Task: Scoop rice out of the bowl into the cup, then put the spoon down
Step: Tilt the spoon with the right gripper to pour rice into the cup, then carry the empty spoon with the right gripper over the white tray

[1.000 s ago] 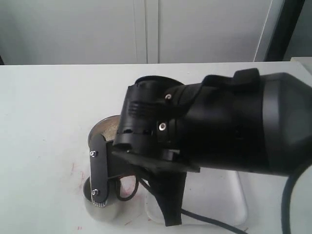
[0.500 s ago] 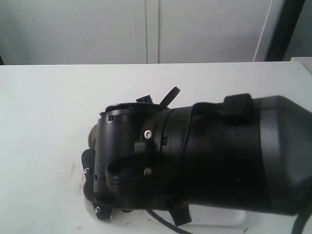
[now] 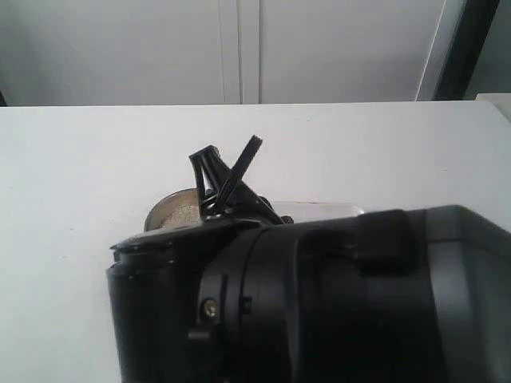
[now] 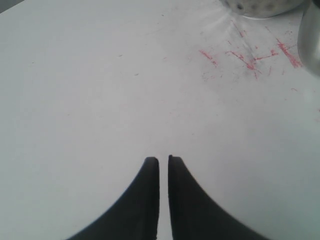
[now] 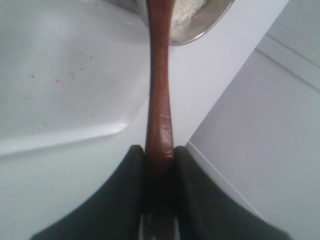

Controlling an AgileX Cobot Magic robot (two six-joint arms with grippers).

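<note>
right arm: fills the lower exterior view; right gripper (image 5: pixel 159 150) jaws clamped on the spoon (image 5: pixel 159 90) handle, pointing at bowl (image 5: pixel 206 24) of rice (image 5: pixel 187 12) | left gripper (image 4: pixel 163 160): jaws all but together above the tabletop (image 4: pixel 100 100) | hidden: spoon tip cut off; cup (image 4: pixel 311 35) only a blurred edge | count: one spoon, one bowl, one cup

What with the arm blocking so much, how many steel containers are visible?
2: the bowl holding rice, past the right arm; the cup beside it, only its edge visible. Others may be hidden.
</note>
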